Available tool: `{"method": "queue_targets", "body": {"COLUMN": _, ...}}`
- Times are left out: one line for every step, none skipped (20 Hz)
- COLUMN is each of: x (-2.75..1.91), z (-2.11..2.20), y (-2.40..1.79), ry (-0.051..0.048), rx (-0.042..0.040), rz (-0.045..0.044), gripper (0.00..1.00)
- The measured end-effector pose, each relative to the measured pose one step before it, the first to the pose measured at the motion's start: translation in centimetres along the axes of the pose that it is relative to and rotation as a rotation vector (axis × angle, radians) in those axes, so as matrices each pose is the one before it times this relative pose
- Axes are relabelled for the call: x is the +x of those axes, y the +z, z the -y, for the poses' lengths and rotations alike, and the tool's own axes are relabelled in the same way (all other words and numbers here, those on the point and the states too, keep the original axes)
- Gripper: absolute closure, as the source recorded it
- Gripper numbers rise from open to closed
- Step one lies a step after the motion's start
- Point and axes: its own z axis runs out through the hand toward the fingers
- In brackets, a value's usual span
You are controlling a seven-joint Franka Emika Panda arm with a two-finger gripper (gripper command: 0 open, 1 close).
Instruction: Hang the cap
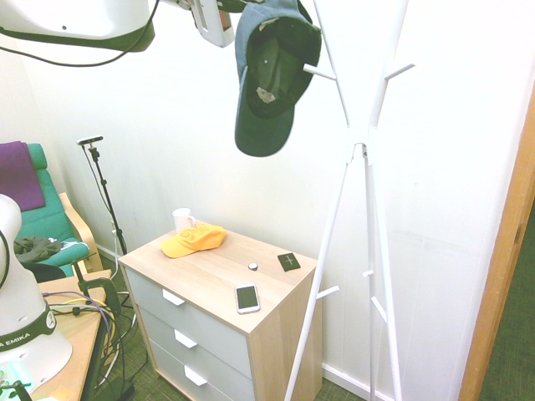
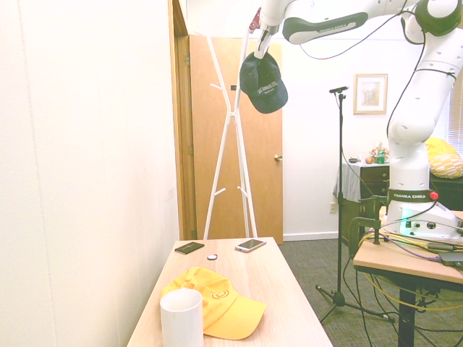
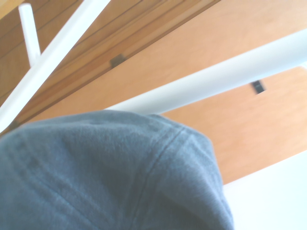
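Holding the navy cap pinched in my gripper, I have it hanging at 6 o'clock below, brim down, with the rack's peg toward its 2 o'clock in the first exterior view.

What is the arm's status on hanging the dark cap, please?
End effector shut on dark cap. Cap up beside white coat rack, brim down; whether a peg bears it, cannot tell. Nothing evident in the way.

Cap — matt, seamed cloth
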Motion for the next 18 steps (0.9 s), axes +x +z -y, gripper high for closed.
{"method": "queue_targets", "body": {"x": -0.469, "z": 0.79, "y": 1.05, "ry": -0.00753, "rx": 0.00593, "rz": 0.01381, "gripper": 1.0}}
{"method": "queue_targets", "body": {"x": -0.516, "z": 0.866, "y": 0.857, "ry": -0.0082, "rx": 0.00559, "rz": 0.01013, "gripper": 1.0}}
{"method": "queue_targets", "body": {"x": -0.561, "z": 0.935, "y": 0.544, "ry": -0.00921, "rx": 0.00818, "rz": 0.00815, "gripper": 1.0}}
{"method": "queue_targets", "body": {"x": -0.638, "z": 0.892, "y": 0.356, "ry": -0.01005, "rx": 0.00564, "rz": 0.00751, "gripper": 1.0}}
{"method": "queue_targets", "body": {"x": -0.724, "z": 0.717, "y": 0.323, "ry": -0.00824, "rx": 0.00487, "rz": 0.00642, "gripper": 1.0}}
{"method": "queue_targets", "body": {"x": -0.788, "z": 0.584, "y": 0.266, "ry": -0.00429, "rx": 0.00507, "rz": 0.00596, "gripper": 1.0}}
{"method": "queue_targets", "body": {"x": -0.697, "z": 0.446, "y": 0.117, "ry": 0.00073, "rx": 0.00476, "rz": 0.00728, "gripper": 0.0}}
{"method": "queue_targets", "body": {"x": -0.614, "z": 0.347, "y": 0.07, "ry": 0.00554, "rx": 0.0065, "rz": 0.01173, "gripper": 0.0}}
{"method": "queue_targets", "body": {"x": -0.403, "z": 0.243, "y": 0.056, "ry": 0.00673, "rx": 0.00942, "rz": 0.00977, "gripper": 0.0}}
{"method": "queue_targets", "body": {"x": -0.275, "z": 0.154, "y": 0.053, "ry": 0.0028, "rx": 0.00538, "rz": 0.00636, "gripper": 0.0}}
{"method": "queue_targets", "body": {"x": -0.171, "z": 0.099, "y": 0.046, "ry": 0.00377, "rx": 0.0034, "rz": 0.00134, "gripper": 0.0}}
{"method": "queue_targets", "body": {"x": -0.028, "z": 0.027, "y": 0.0, "ry": 0.00428, "rx": 0.00153, "rz": -0.00027, "gripper": 0.0}}
{"method": "queue_targets", "body": {"x": 0.003, "z": 0.011, "y": -0.007, "ry": 0.00277, "rx": 0.00125, "rz": -0.00043, "gripper": 0.0}}
{"method": "queue_targets", "body": {"x": -0.017, "z": 0.014, "y": 0.003, "ry": 0.0024, "rx": 0.00077, "rz": -0.00008, "gripper": 0.0}}
{"method": "queue_targets", "body": {"x": -0.043, "z": 0.017, "y": 0.018, "ry": 0.00172, "rx": 0.00021, "rz": 0.00037, "gripper": 0.0}}
{"method": "queue_targets", "body": {"x": -0.068, "z": 0.024, "y": 0.028, "ry": 0.00106, "rx": 0.00012, "rz": 0.00062, "gripper": 0.0}}
{"method": "queue_targets", "body": {"x": -0.072, "z": 0.03, "y": 0.027, "ry": 0.00092, "rx": 0.00051, "rz": 0.00054, "gripper": 0.0}}
{"method": "queue_targets", "body": {"x": -0.086, "z": 0.027, "y": 0.037, "ry": 0.00106, "rx": 0.00007, "rz": 0.00081, "gripper": 0.0}}
